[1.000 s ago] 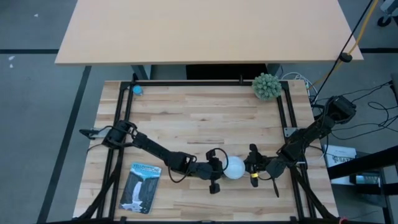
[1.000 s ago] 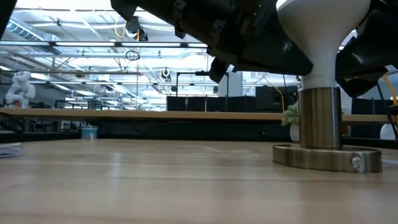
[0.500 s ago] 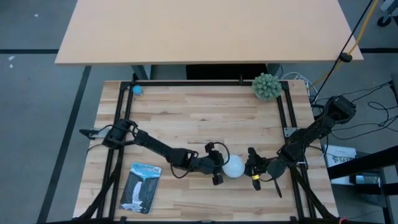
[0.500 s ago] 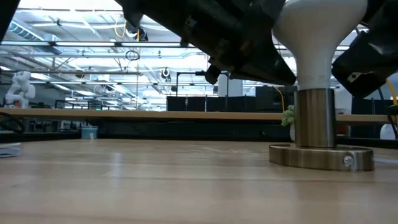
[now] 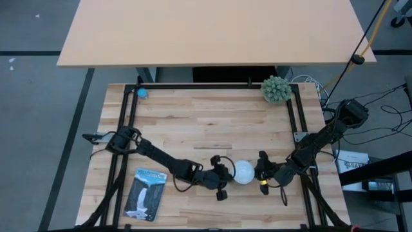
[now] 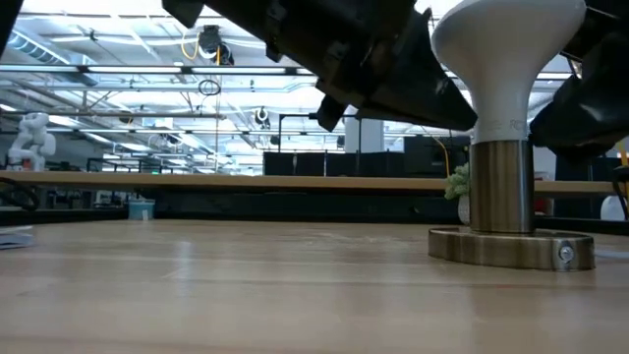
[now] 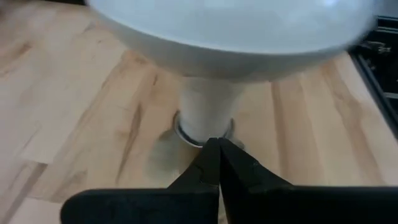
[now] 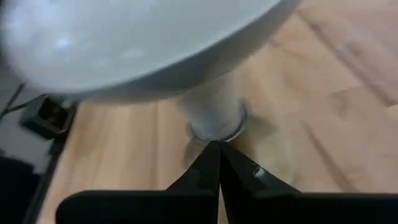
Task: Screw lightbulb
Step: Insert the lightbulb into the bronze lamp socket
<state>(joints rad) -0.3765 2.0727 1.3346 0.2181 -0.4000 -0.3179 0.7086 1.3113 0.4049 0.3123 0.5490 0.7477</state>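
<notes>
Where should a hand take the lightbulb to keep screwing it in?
Grip the lightbulb across its round globe, its widest part. It stands upright, neck down in the metal socket, so the neck is poor to reach. Closing from opposite sides looks best, where the left hand and right hand flank it.

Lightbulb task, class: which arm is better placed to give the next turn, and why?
Neither clearly. The left gripper and the right gripper flank the lightbulb closely, which stands upright in its socket base. Both wrist views show shut fingertips, so either must open first.
</notes>
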